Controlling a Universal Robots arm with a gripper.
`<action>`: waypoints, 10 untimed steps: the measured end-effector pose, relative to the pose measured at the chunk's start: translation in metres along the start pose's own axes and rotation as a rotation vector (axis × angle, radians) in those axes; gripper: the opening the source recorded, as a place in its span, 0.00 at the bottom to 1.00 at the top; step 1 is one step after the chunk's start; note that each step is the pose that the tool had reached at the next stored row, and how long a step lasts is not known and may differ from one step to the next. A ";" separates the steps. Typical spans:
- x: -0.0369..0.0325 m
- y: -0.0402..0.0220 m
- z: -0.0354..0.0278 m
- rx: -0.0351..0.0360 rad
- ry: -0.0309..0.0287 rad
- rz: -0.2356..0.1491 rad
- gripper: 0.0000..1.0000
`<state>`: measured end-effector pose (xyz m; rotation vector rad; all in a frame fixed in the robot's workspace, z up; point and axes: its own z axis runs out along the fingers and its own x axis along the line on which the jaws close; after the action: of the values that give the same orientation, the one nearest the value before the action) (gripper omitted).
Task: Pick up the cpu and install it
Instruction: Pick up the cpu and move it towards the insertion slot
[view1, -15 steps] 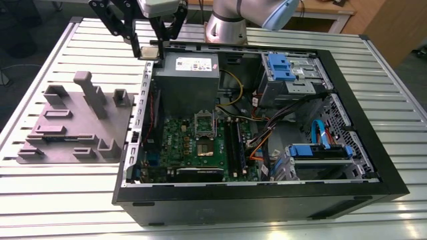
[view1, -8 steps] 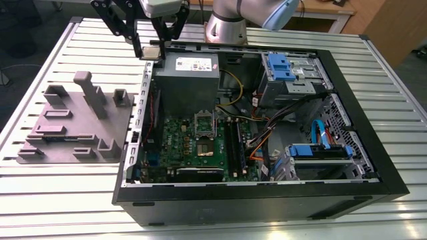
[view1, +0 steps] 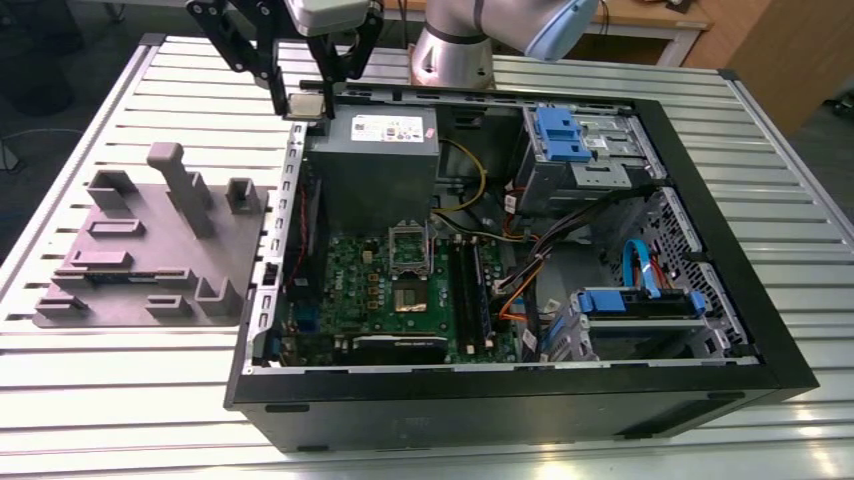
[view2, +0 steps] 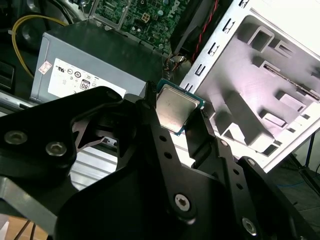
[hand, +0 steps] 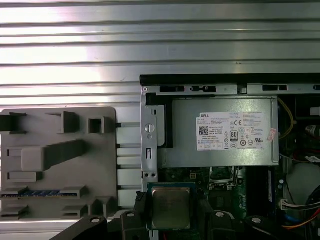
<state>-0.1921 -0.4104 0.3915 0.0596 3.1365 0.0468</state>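
My gripper (view1: 306, 106) is shut on the cpu (view1: 306, 105), a small flat square chip with a silvery top and green rim. I hold it in the air above the back corner of the open computer case (view1: 727, 300), beside the grey power supply box (view1: 375, 150). In both wrist views the cpu (view2: 176, 107) (hand: 171, 206) sits between two black fingers (view2: 210, 135). The green board (view1: 400, 295) lies lower in the case, with its square metal-framed socket (view1: 408, 249) near the middle, well away from the chip.
A grey parts holder (view1: 147, 245) with upright pegs and slots lies on the slatted metal table (view1: 107, 400), on the exterior view's left of the case. Blue drive cages (view1: 567, 135) and bundled cables (view1: 534, 270) fill the case's other side. The arm's base (view1: 454, 55) stands behind the case.
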 end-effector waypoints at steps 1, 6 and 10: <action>-0.0004 0.0000 0.0000 0.0000 0.0001 0.000 0.47; -0.0025 0.0001 0.0000 0.0001 0.0001 0.000 0.47; -0.0041 0.0002 0.0000 0.0001 0.0001 0.000 0.47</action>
<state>-0.1880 -0.4104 0.3916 0.0596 3.1366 0.0467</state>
